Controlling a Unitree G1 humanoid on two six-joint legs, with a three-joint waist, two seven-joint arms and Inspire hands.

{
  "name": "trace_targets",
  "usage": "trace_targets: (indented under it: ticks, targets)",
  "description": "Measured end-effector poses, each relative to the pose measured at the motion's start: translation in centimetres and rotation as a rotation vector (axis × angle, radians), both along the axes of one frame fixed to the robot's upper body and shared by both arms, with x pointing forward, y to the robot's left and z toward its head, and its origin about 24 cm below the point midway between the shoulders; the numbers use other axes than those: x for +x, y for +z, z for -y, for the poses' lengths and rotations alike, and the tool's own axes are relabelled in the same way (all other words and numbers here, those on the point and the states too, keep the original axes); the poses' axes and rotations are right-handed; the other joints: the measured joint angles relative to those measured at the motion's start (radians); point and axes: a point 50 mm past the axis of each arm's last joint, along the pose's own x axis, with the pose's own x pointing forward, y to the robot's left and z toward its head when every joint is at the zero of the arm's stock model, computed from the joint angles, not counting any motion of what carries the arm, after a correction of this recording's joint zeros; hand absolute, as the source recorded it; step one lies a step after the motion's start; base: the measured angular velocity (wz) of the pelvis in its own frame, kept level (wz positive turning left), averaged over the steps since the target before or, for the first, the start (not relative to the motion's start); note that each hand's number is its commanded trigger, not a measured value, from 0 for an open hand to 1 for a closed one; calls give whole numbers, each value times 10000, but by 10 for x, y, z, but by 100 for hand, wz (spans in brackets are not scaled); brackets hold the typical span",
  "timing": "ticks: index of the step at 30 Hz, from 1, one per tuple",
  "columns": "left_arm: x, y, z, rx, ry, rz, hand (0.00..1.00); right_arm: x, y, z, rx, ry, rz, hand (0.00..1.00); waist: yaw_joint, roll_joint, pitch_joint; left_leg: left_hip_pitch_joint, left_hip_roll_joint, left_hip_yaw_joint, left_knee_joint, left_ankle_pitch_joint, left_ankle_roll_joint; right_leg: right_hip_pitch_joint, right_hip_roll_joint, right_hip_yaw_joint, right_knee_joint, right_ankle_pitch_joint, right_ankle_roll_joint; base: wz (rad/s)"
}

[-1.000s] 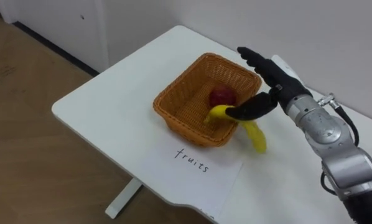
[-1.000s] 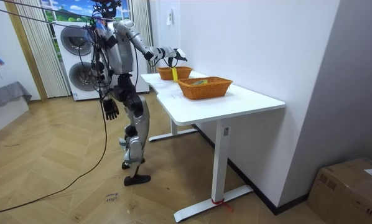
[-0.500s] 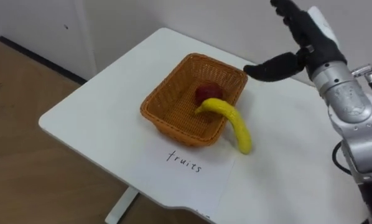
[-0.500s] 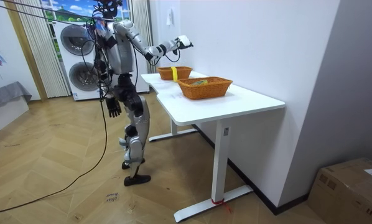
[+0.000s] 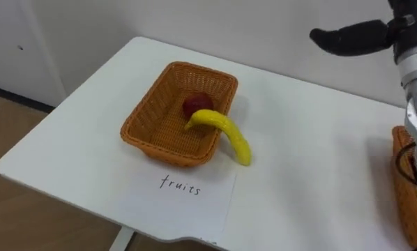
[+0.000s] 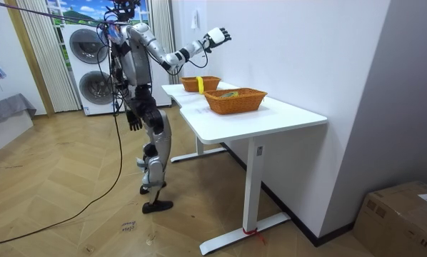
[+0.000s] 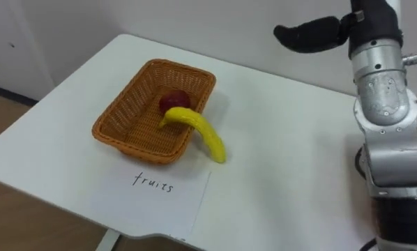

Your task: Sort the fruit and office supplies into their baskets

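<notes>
Right hand [image 6: 215, 36] is held high, fingers spread, empty. Banana [image 5: 226, 130], draped over basket [image 5: 163, 148] rim, is judged light, firm, bruisable; best gripped mid-body w/ care.

White table [image 5: 313, 174]: long side against white wall [image 6: 306, 50]. Paper sheet [image 5: 177, 199], handwritten, lies flat at the table's near edge. Floor [image 6: 78, 185]: wood, herringbone pattern. Two washers [image 6: 91, 46], one stacked on the other, stand beyond the table's far end, just beside a curtain [image 6: 29, 61]. Cardboard box [image 6: 403, 218] sits on the floor at the room view's lower right, well apart from the table.
</notes>
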Motion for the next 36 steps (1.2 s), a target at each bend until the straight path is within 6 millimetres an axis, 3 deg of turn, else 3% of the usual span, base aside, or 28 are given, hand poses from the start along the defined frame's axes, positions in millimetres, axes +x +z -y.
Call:
trace_targets:
  ticks: [6,9,13,20,27,36]
  targets:
    - [3,0,-1,2,187,265,0,-7,16,25,131,-1067,741,0,-280,-23,2,102,37,60,-80,-1,2,-24,-1,70,36,1,3,-4]
    - [-4,1,-3,247,373,199,0,-12,23,37,258,-1698,1226,0,-441,-35,12,236,134,244,-173,-4,-3,-52,19,211,44,2,1,-18]
    - [-18,2,-6,527,653,-40,0,-26,28,48,287,-2627,1977,0,-592,-46,15,268,180,581,-242,-46,-41,-127,101,536,105,20,-28,-24]
    - [-25,3,-6,591,817,-101,0,-50,34,66,585,-3849,3133,0,-1120,-52,12,349,319,797,-183,-79,-65,-139,151,655,107,56,-74,-10]
    - [-18,5,-8,871,763,306,0,-70,29,87,2118,-5150,4077,0,-1271,-68,39,538,401,1123,-267,-149,-145,-214,314,1137,94,89,-133,-19]
    - [-18,7,-10,1495,814,534,0,-119,5,130,3865,-7899,4831,0,-1568,7,51,622,414,1395,-359,-162,-143,-248,368,1415,-78,109,-141,-9]
